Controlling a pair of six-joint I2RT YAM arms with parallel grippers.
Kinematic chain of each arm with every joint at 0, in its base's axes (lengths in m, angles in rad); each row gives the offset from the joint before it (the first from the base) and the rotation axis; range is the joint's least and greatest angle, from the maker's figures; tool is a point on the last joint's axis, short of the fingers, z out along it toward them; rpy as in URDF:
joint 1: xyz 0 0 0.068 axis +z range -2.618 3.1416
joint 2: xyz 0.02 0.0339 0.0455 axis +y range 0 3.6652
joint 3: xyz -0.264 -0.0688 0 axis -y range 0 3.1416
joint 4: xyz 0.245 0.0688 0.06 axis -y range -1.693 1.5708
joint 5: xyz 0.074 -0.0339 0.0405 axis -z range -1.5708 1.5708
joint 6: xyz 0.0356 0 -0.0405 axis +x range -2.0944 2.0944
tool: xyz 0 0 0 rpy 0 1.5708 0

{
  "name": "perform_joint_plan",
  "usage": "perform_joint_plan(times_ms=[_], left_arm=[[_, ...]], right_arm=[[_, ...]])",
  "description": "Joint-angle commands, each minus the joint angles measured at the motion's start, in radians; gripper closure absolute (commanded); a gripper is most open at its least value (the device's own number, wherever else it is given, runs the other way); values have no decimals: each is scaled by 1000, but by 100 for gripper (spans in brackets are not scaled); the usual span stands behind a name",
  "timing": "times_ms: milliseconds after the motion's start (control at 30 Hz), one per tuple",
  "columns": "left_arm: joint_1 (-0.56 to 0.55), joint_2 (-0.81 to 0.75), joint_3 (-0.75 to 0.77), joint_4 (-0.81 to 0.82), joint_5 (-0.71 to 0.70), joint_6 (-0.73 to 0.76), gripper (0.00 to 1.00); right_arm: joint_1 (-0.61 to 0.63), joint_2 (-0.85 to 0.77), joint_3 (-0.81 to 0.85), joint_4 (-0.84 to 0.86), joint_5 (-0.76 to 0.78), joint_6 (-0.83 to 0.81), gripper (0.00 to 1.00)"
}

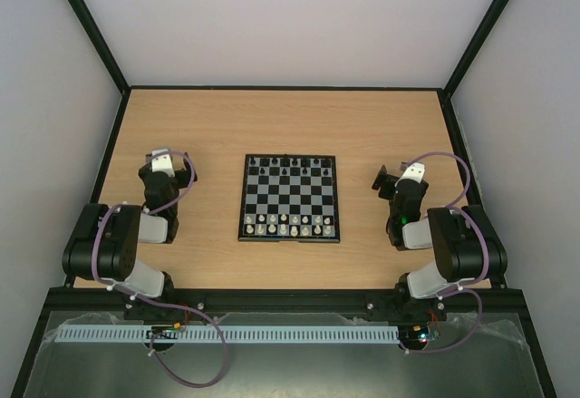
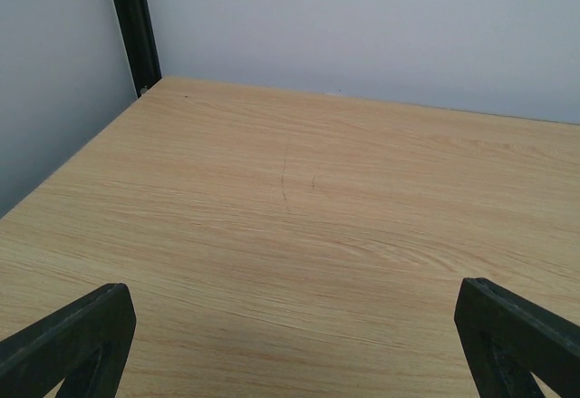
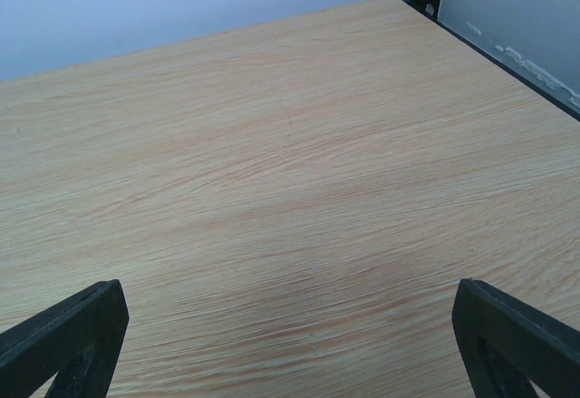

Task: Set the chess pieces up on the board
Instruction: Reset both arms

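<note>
The black left gripper (image 2: 290, 294) and black right gripper (image 3: 288, 289) sit wide open and empty, one each side of the small black-and-white checked board (image 1: 290, 199). Tiny plastic chess pieces (image 1: 290, 228) fill its end rows. Setup looks done; next, just check squares.

The board (image 1: 290, 197) sits centred on the table (image 1: 290, 117), with chess pieces (image 1: 288, 228) in rows along its near and far edges. Left hand (image 1: 161, 157) is left of it, right hand (image 1: 389, 180) right, both well apart from it.
</note>
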Motion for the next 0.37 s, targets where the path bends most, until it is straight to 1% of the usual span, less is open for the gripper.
perform_joint_plan(times_ms=[0, 333], left_arm=[[3, 6, -13, 74, 10, 11, 0], [1, 6, -13, 75, 8, 12, 1]], right_arm=[[1, 1, 1, 54, 10, -13, 1], [-3, 2, 6, 45, 1, -11, 2]])
